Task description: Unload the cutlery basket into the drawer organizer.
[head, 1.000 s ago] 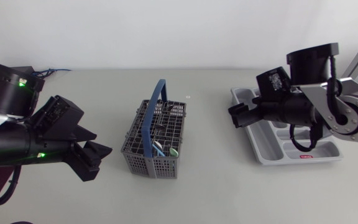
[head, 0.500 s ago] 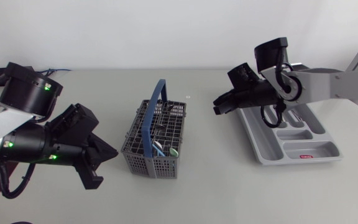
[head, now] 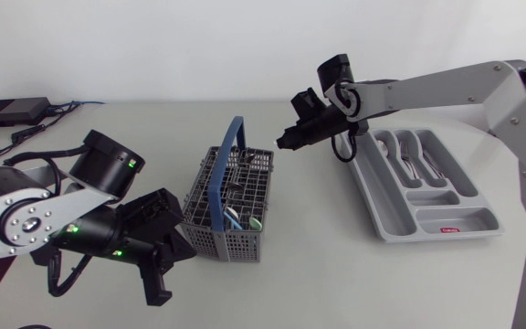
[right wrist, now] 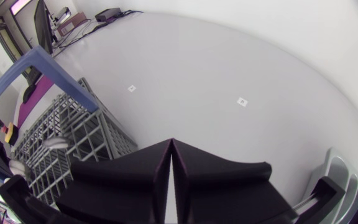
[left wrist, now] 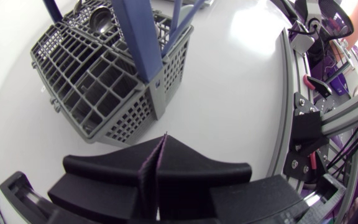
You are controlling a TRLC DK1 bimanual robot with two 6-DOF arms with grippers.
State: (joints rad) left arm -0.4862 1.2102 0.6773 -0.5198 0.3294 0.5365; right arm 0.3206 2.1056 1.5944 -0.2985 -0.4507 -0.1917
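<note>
The grey mesh cutlery basket with its blue handle stands mid-table and holds several pieces of cutlery. To its right lies the grey drawer organizer with some cutlery in its far compartments. My left gripper is shut and empty, low beside the basket's near left corner; in the left wrist view the basket is just ahead of the closed gripper. My right gripper is shut and empty, above the table by the basket's far right corner, with the basket beside it.
A black box with cables sits at the table's far left. Small white marks dot the table beyond the basket. The organizer's corner shows beside my right gripper.
Both grippers have gone from open to shut. The left arm moved in toward the basket's near left corner. The right arm swung from over the organizer to the basket's far right corner.
</note>
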